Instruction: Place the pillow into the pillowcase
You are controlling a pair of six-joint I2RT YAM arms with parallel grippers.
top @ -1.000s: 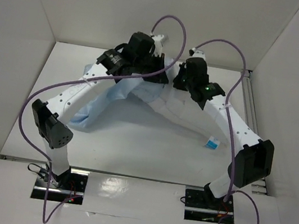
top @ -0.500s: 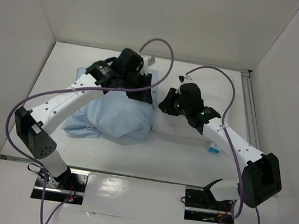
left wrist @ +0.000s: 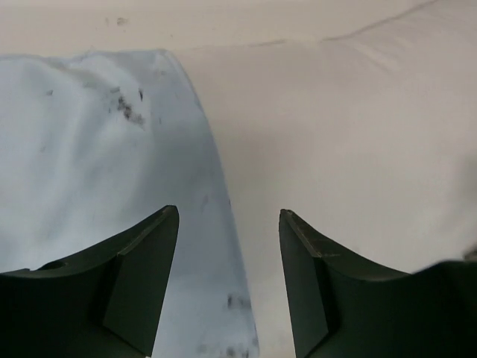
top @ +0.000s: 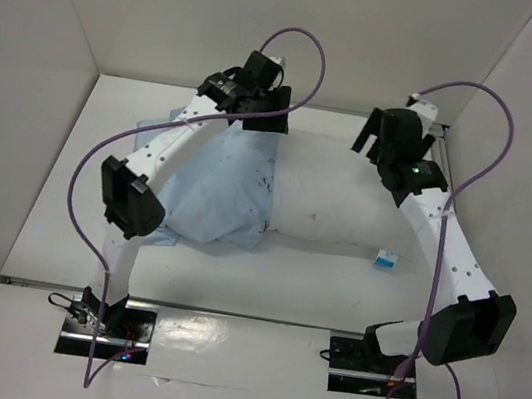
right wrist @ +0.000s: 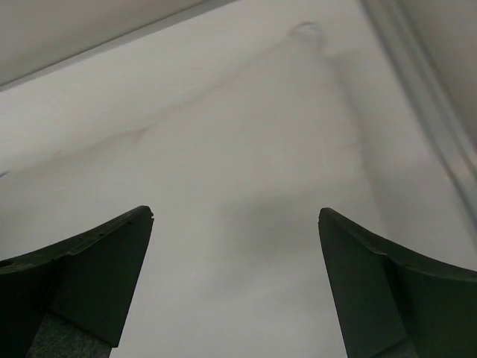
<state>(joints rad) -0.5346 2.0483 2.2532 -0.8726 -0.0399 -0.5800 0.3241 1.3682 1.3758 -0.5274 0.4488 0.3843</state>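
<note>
While the pillowcase (top: 217,187) partly covers the pillow (top: 337,196), the left pincer (left wrist: 229,211) hangs released. The right pincer (right wrist: 235,212) gapes empty.

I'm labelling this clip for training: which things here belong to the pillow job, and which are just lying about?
Belongs to the job: pillow, pillowcase.
Just there: table, edge rail.

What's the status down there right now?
Left hand and right hand open, empty. Pillowcase covers left end of pillow; rest bare. Nothing in the way.
</note>
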